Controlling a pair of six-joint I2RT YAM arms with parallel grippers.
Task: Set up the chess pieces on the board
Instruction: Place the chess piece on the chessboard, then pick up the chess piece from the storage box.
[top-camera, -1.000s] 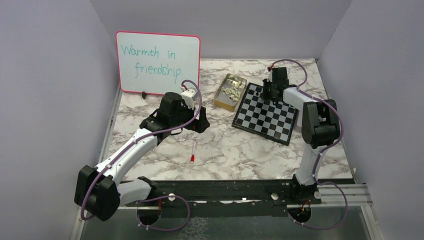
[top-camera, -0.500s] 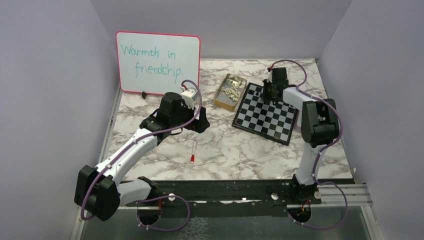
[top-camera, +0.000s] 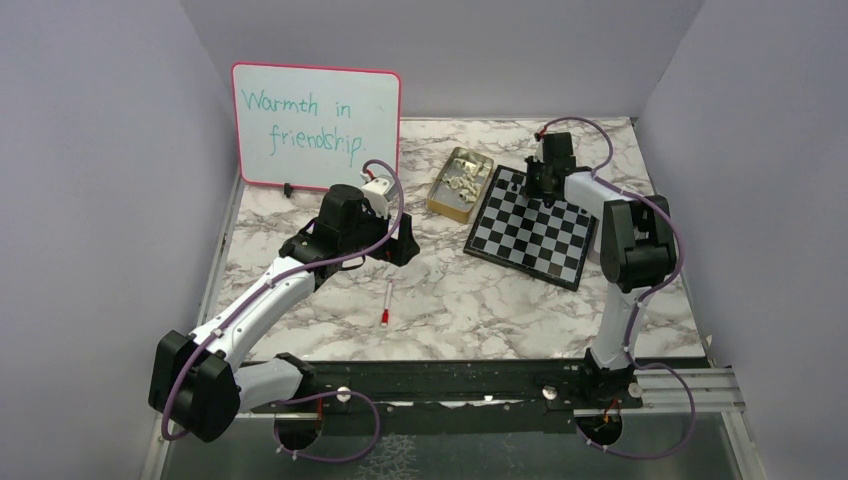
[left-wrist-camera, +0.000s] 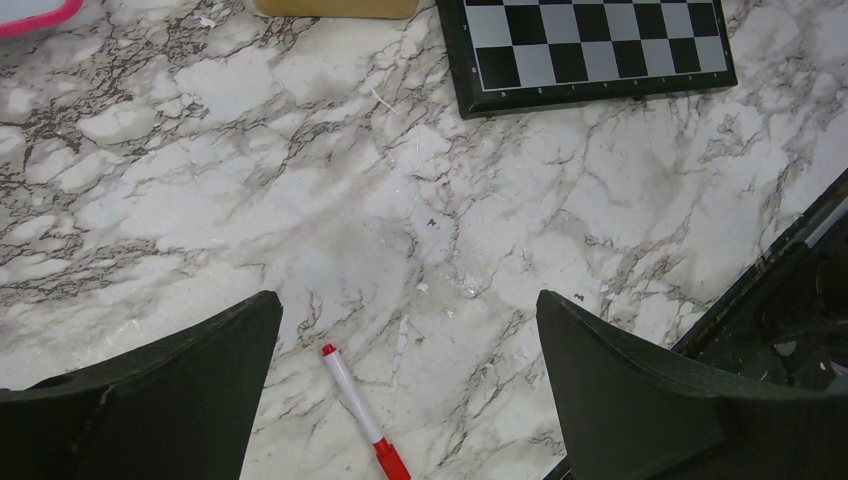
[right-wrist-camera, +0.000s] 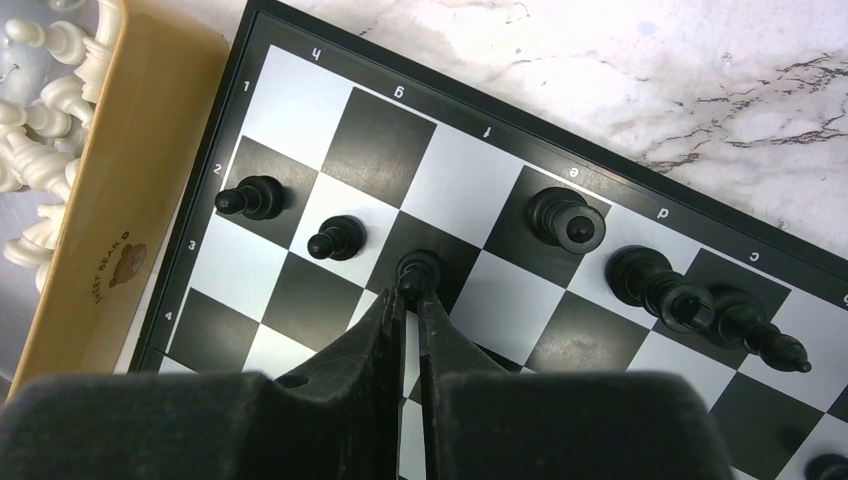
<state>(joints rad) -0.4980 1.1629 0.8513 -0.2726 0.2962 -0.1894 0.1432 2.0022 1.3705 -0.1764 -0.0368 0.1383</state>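
R gripper (right-wrist-camera: 411, 292) fingers narrow, pinching black pawn (right-wrist-camera: 420, 268) on chessboard (right-wrist-camera: 300, 95); 2 pawns (right-wrist-camera: 337, 238) left of tips, rim beyond. L gripper (left-wrist-camera: 405, 300) wide over marble (left-wrist-camera: 300, 200); marker (left-wrist-camera: 362, 425) betw fingers.

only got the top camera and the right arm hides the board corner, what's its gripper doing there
Observer: In the right wrist view the right gripper has its tips either side of a black pawn standing on the board; whether it grips I cannot tell.
Operator: other pieces placed near it?
Observer: Two more black pawns stand beside it in the same rank, taller black pieces in the edge rank behind.
Operator: is the left gripper empty
Observer: Yes, the left gripper is wide open, holding nothing.
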